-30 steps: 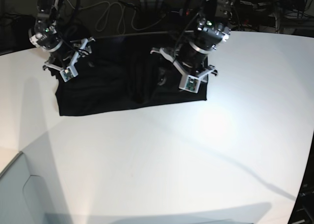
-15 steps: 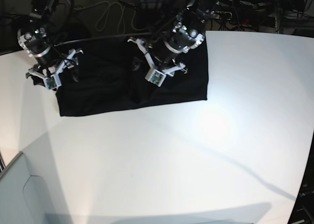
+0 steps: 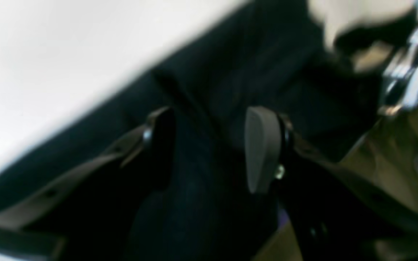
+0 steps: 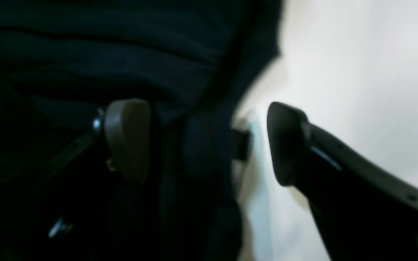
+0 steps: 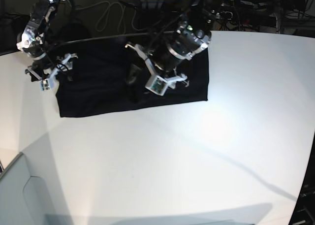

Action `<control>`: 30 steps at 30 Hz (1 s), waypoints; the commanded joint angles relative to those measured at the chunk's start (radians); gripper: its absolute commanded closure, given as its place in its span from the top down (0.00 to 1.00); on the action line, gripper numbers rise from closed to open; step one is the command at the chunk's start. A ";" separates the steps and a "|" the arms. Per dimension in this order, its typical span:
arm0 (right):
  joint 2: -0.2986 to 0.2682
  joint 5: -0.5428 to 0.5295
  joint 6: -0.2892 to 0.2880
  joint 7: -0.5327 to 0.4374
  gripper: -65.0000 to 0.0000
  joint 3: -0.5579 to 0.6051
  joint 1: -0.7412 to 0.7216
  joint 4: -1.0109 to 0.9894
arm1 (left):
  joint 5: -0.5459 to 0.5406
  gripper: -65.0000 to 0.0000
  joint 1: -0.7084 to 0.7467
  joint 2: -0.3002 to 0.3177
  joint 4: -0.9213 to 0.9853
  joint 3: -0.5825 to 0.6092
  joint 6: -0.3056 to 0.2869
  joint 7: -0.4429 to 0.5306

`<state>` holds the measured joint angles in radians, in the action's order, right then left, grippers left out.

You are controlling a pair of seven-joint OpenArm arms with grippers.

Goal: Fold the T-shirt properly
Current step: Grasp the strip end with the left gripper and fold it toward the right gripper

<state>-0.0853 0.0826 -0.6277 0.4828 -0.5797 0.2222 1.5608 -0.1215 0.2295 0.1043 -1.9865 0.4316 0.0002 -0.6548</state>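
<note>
White table (image 5: 197,156), smooth, glare patch right of centre; black T-shirt (image 5: 83,97) lies flat along its far edge, folded into a wide rectangle.

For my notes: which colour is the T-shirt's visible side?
Plain black; the T-shirt shows best in the base view.

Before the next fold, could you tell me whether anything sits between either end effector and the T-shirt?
Nothing visible does. The left end effector hangs directly over the T-shirt, and the right end effector straddles its edge on the table.
</note>
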 commanded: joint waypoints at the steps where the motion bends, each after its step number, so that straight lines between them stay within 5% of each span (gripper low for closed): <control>1: -0.012 -0.010 -0.022 -0.019 0.73 -0.007 -0.008 0.014 | 0.001 0.46 0.018 0.004 -0.027 -0.026 0.002 0.008; 12: -0.011 -0.011 -0.024 -0.019 0.67 0.000 -0.008 -0.027 | 0.000 0.46 0.186 0.002 -0.044 -0.434 -0.001 0.008; 21: -0.014 -0.011 -0.025 -0.019 0.00 0.002 -0.016 -0.101 | 0.000 0.46 0.224 0.001 -0.043 -0.600 -0.001 0.005; 30: 0.015 -0.014 -0.025 -0.019 0.00 -0.001 0.018 0.115 | 0.000 0.46 0.212 -0.021 0.042 -0.610 -0.001 0.007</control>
<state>-0.0647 0.0944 -0.6426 0.4999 -0.5804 0.2554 1.6569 -0.1192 0.4397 0.0822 -1.9270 -0.1764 -0.0036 -0.6655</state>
